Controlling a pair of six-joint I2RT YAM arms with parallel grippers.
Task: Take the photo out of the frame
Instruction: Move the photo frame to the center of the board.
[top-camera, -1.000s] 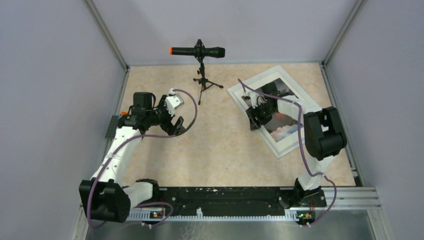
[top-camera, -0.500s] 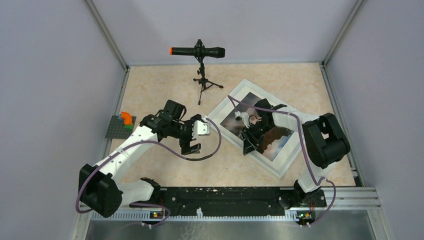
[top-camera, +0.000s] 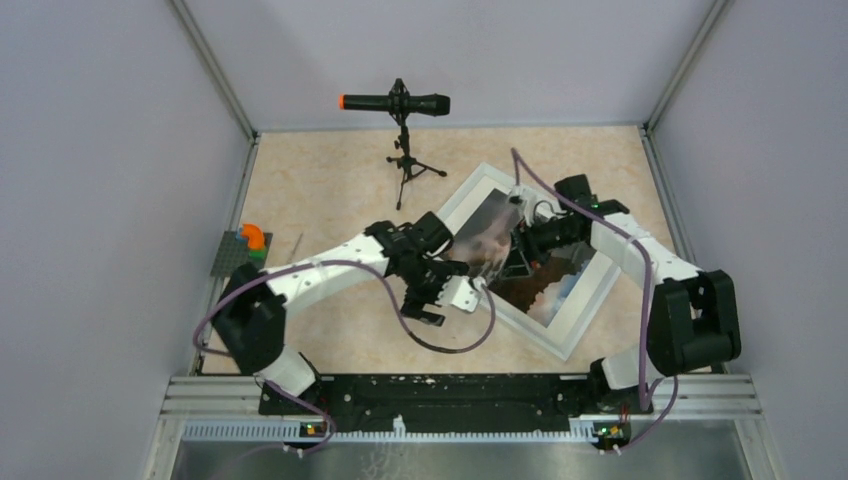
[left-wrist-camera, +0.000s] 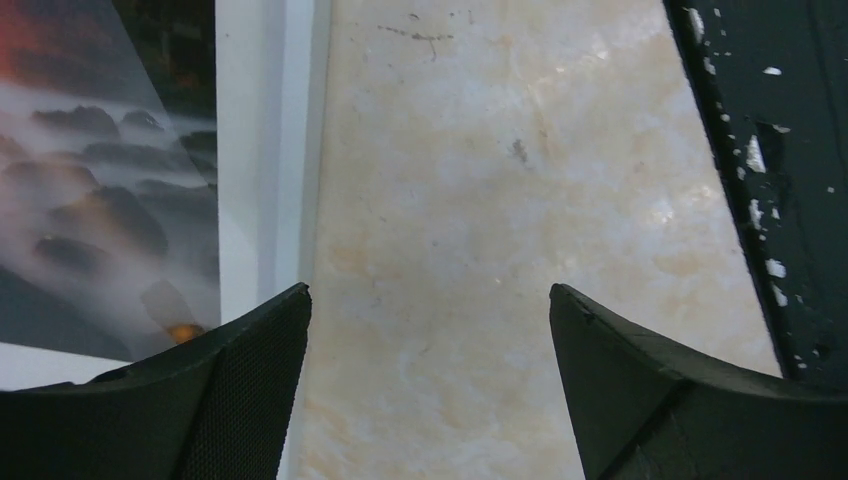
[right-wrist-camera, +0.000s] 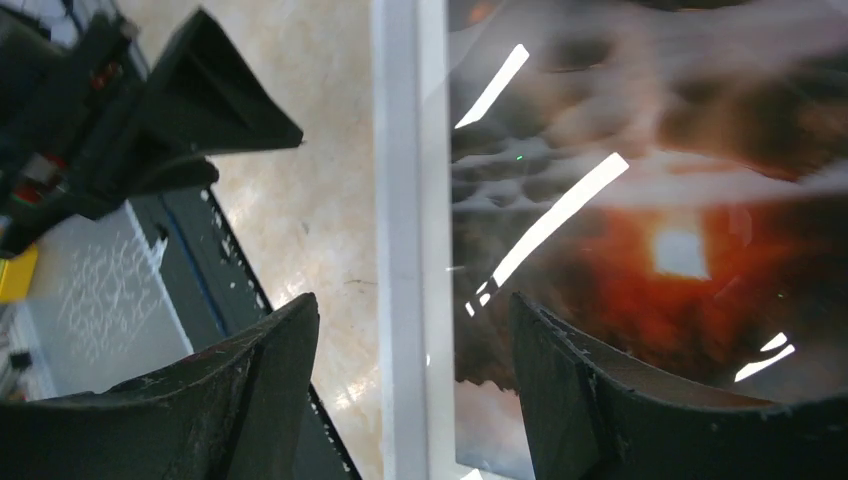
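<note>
Frame lies flat on the counter, right of centre, set at an angle, picture side up. Photo sits inside the white border, so you have not got it out yet. In the top view the photo's left part looks pale and blurred. It may be lifting off the frame, but you cannot tell from here.

Left hand: fingers wide apart, with only bare counter between them. It hangs just beside the frame's near-left border, and one finger overlaps that border in the wrist view. Contact cannot be judged.

Right hand: fingers also apart, clamped on nothing. It hovers over that same border from the frame's side. The white strip and the photo's edge show in the gap. Glare streaks run across the print, with the orange glow just to the right.

Judgement: you are early in the task. Both hands are at one edge and no grip is made. Left to do: catch the photo's edge, pinch it, steady the frame with the other hand, and draw the print clear of the border. The sheet looks thin and slick, so expect it to slip or bend.
</note>
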